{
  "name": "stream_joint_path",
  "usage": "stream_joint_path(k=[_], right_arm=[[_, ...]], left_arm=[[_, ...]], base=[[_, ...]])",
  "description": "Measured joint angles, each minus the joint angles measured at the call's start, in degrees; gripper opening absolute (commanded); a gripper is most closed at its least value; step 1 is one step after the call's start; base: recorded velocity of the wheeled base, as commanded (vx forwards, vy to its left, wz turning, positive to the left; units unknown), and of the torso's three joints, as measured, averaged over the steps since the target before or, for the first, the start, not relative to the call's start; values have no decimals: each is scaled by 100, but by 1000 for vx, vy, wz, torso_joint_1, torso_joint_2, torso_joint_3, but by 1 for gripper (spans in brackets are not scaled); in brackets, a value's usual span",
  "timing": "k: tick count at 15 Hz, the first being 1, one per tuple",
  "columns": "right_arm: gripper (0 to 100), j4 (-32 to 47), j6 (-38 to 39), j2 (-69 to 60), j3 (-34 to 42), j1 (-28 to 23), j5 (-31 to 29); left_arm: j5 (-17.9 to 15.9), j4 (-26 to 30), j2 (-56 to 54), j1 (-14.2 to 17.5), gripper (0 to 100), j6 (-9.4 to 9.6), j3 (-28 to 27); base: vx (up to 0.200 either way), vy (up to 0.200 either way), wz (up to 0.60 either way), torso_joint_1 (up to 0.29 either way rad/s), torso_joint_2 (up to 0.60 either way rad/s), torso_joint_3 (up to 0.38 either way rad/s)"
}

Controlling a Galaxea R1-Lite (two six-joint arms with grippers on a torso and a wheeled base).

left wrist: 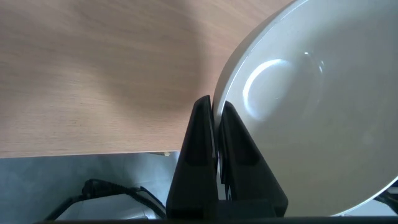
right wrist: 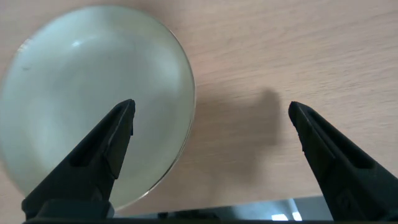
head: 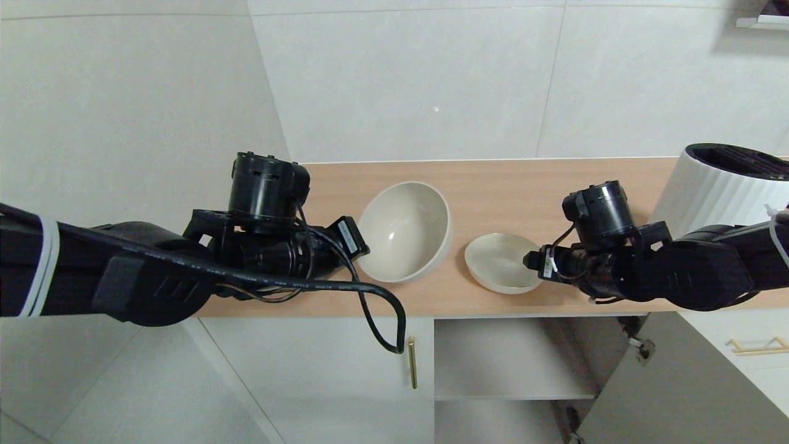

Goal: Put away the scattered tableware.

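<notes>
Just right of the bowl (head: 404, 231) and nearer me, the small plate (head: 499, 262) lies on the surface (head: 493, 191), my released right end effector (right wrist: 211, 107) straddling its edge. My left end effector (left wrist: 216, 109) is clenched on the tilted bowl's left rim.

White tiled wall (head: 431, 74); wooden counter (head: 518, 197); open cabinet (head: 505, 357) below.

Both arms are chunky matte black. The left arm (head: 154, 280) has a fat black cable (head: 370, 299) hanging off it and a pale band (head: 46, 265) further back. The right arm (head: 696, 274) gets thin wires (head: 558, 243) and a white zip tie (head: 778, 237). Each wrist carries a round can (head: 266, 182). The right gripper (right wrist: 211, 109) has plain black wedge fingers (right wrist: 102, 158).
</notes>
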Motion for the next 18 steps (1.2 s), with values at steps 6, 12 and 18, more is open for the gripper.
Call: stream_joint_path(k=[6,12,18], right_arm=[[0,2,9,111,-24,0,-2],[0,13,30,55,-2,13,-4],[0,312,20,-571,317,17,230]], left_arm=[[0,0,-9,1,0,0,7],[0,9,-6,41,0,0,28],[-6,9,-553,201,0,438,612]], base=[[0,0,0,0,0,0],[0,0,0,0,0,0],[0,0,0,0,0,0]])
